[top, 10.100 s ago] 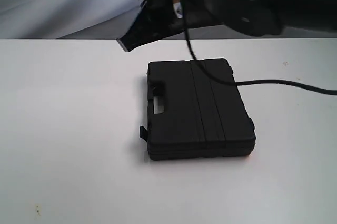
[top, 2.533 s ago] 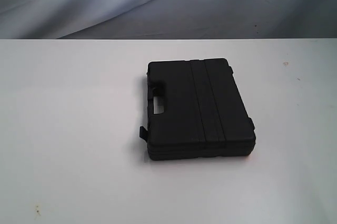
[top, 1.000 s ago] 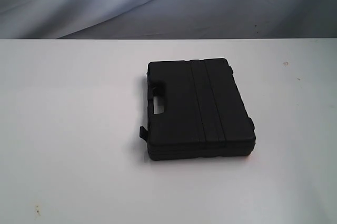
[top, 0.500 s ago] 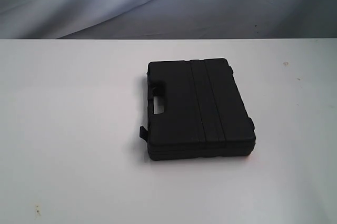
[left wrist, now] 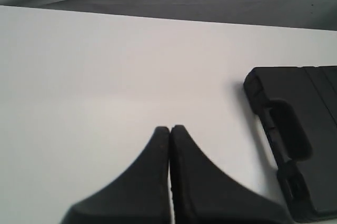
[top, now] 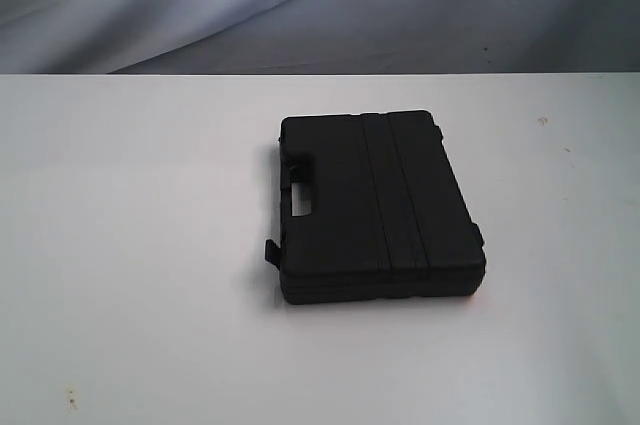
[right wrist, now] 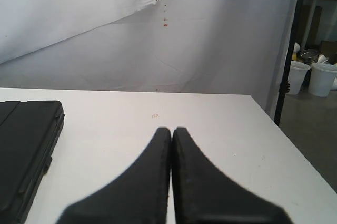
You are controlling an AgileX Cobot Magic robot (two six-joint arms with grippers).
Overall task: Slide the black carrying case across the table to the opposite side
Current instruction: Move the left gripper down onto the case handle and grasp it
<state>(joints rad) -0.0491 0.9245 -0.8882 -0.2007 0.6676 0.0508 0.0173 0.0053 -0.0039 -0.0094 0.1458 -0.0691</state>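
backdrop: creased white fabric sheet hung behind | side: thin black upright metal pole | beyond: two white round buckets, possibly plastic | floor: smooth grey floor | light: soft, even

No text, label, brand or number can be read. A tiny mark on the table, right of the black carrying case, is illegible.

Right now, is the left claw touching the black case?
Apart. The left wrist view shows white table between the left claw and the black case.
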